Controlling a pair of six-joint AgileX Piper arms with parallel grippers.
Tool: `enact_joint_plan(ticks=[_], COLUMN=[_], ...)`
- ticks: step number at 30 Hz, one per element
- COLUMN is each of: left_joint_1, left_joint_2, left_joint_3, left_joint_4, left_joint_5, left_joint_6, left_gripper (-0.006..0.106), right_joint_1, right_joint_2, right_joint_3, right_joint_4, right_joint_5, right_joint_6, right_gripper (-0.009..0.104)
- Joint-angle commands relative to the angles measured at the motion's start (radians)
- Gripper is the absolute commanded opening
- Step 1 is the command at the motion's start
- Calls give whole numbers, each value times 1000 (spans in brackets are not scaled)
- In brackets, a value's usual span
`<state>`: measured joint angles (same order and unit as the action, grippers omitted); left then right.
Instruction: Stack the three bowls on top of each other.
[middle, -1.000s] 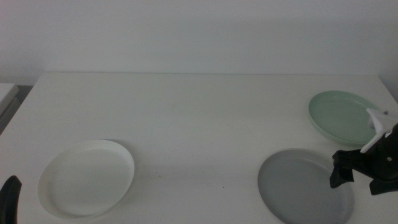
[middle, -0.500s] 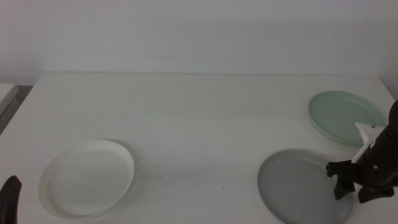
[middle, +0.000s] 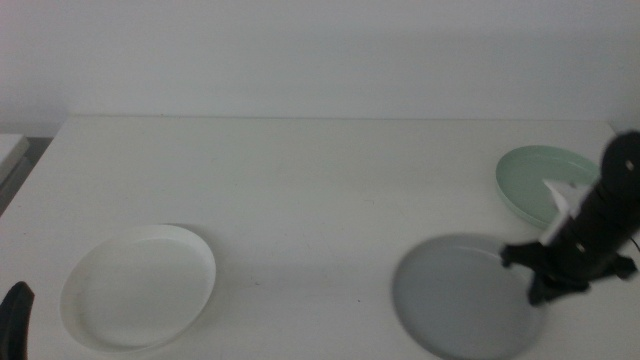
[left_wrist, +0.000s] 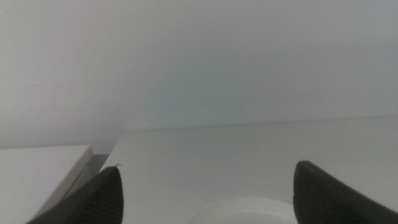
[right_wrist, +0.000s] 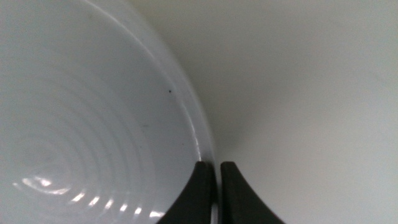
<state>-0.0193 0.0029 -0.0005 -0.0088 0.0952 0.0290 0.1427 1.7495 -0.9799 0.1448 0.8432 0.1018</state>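
The grey bowl (middle: 460, 310) is at the front right of the table, and my right gripper (middle: 541, 284) is shut on its right rim. The right wrist view shows the two jaws of that gripper (right_wrist: 216, 180) pinching the thin rim of the grey bowl (right_wrist: 81, 124). The pale mint green bowl (middle: 528, 180) sits behind it at the far right, partly hidden by the right arm. The white bowl (middle: 138, 285) sits at the front left. My left gripper (middle: 15, 320) waits open at the bottom left corner; its wrist view (left_wrist: 206, 168) shows the white bowl's rim (left_wrist: 249, 208).
The white table (middle: 300, 180) ends at a pale wall behind. A pale flat block (left_wrist: 37, 171) lies beyond the table's left edge.
My right gripper came down onto the grey bowl's right rim and closed on it. The grey bowl has since shifted to the left with the gripper. The left arm has not moved.
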Motion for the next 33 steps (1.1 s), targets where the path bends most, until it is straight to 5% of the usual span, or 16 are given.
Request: enact_joint_plan(ticks=[1,15,27,31,33], left_joint_1=[1,1,1,1,1], left_joint_2=[-3,-3,-3,-3,-3], left_joint_3=[0,0,0,0,0], left_joint_4=[1,1,1,1,1], left_joint_5=[-10,-10,-10,-10,-10], left_joint_6=[-3,-3,-3,-3,-3], left_gripper=[94,94,94,94,94], right_joint_1=[47,218,227,227,225], right_joint_2=[2,294,460,458,445], right_joint_3=[-76,-650,-737,-737,-737], right_joint_4=[28,96,179,144,119], right_joint_5=[36,211,200,196,193], right_joint_6=[-5,-5,-50,-50,-50], right_gripper=[-3,-2,-1,19,44])
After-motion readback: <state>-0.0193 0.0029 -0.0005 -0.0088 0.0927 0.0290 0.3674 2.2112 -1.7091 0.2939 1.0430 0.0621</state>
